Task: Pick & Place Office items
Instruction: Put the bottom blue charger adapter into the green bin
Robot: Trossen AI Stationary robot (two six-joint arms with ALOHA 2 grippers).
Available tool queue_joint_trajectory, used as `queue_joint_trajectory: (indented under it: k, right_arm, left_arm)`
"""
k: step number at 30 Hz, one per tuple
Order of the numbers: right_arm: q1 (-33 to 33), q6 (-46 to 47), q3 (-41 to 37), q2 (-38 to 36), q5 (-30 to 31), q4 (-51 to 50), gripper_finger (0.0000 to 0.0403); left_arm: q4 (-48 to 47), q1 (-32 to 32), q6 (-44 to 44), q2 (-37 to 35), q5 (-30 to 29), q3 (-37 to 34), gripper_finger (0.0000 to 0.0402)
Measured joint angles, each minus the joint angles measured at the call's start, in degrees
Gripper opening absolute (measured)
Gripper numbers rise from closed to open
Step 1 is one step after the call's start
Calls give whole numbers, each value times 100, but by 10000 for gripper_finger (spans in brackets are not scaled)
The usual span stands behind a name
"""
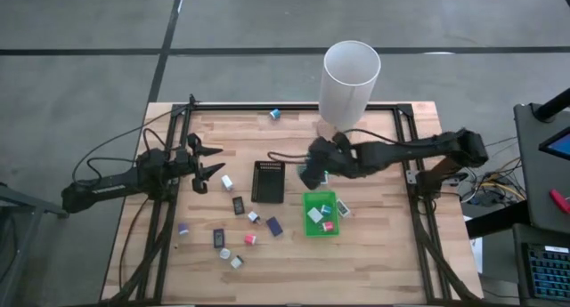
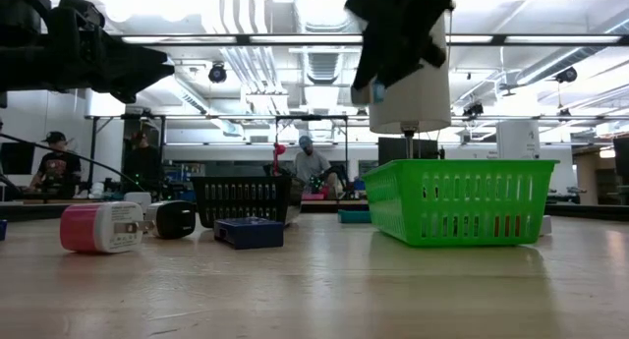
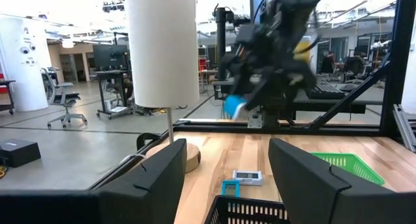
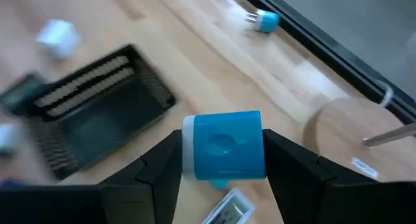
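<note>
My right gripper (image 1: 312, 175) hangs above the table between the black ribbed tray (image 1: 269, 181) and the green tray (image 1: 321, 214), shut on a blue-and-white block (image 4: 224, 146). The green tray holds a few small pieces, white (image 1: 315, 215) and red (image 1: 327, 226). Several office items lie loose on the wood near the front left, among them a pink-and-white plug block (image 2: 98, 226), a dark blue piece (image 1: 274, 225) and a purple one (image 1: 183, 228). A teal piece (image 1: 275, 114) lies by the far edge. My left gripper (image 1: 212, 164) waits open at the table's left, touching nothing. My right gripper pinches the blue-and-white block by two opposite sides (image 4: 255, 152) between its two fingers (image 4: 162, 169). The fingers slant down from the table's right side. The block is lifted clear of the table, with one broad blue face toward the wrist camera.
A tall white lamp shade (image 1: 350, 76) on a round wooden base (image 4: 351, 130) stands just behind my right gripper. A black frame (image 1: 405, 120) runs along the table's edges. A small white device (image 3: 247, 177) lies beyond the black tray. People sit in the room beyond the table.
</note>
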Motion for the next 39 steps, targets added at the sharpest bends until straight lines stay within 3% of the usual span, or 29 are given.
queue_joint_trajectory:
  k: [11,17,26,32,39]
  right_arm:
    - [890,107,-642,-1130,-884,-266,187]
    - [1324,107,-1304,-1380,-1023,28,187]
    - [1444,-1062,-2717,-1375,-1928,1691,187]
    - [1441,-1960,-3384,-1250,-1995,3078,187]
    - [1441,-2161,-3774,-1248,-2146,4007,187]
  left_arm:
    - [-4,1,0,33,0,-1,225]
    - [1,1,0,37,-1,-1,225]
    - [0,0,0,37,-2,-2,225]
    - [1,0,0,37,0,-1,225]
    - [2,2,0,37,0,-2,225]
